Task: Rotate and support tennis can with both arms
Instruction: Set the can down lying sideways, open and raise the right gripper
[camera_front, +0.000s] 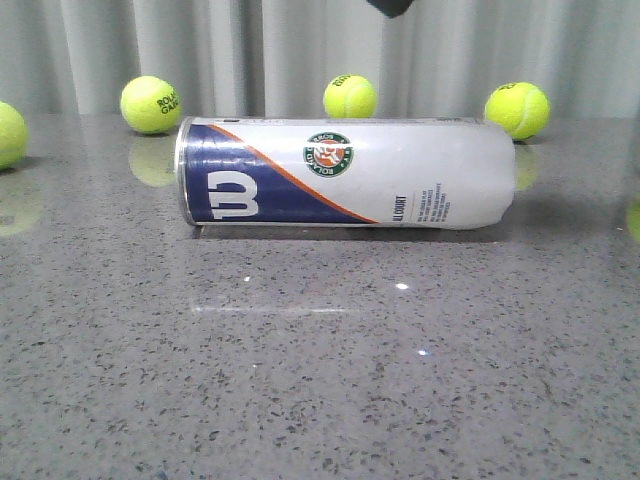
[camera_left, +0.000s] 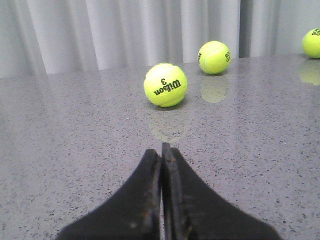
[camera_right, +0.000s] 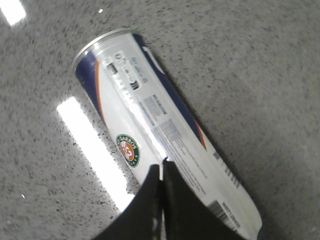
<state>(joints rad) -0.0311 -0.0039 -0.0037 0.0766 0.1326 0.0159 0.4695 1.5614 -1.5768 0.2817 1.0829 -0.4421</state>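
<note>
A speckled grey table (camera_front: 320, 380) stretches wide and bare in front of the tennis can (camera_front: 345, 173), which lies on its side near the back, silver rim to the left. Four tennis balls (camera_front: 150, 104) sit behind and well apart from it, one cut off at the left edge. The right pincer (camera_right: 162, 165) hovers above the can, fingers pressed together. The left pincer (camera_left: 161, 149), also closed and empty, points toward another ball.

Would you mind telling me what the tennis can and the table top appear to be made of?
The tennis can looks like plastic under a glossy printed label, with a silver, probably metal, rim; glare streaks its side. The table top looks like polished grey speckled stone or a laminate imitating it; it mirrors the balls and lights.
</note>
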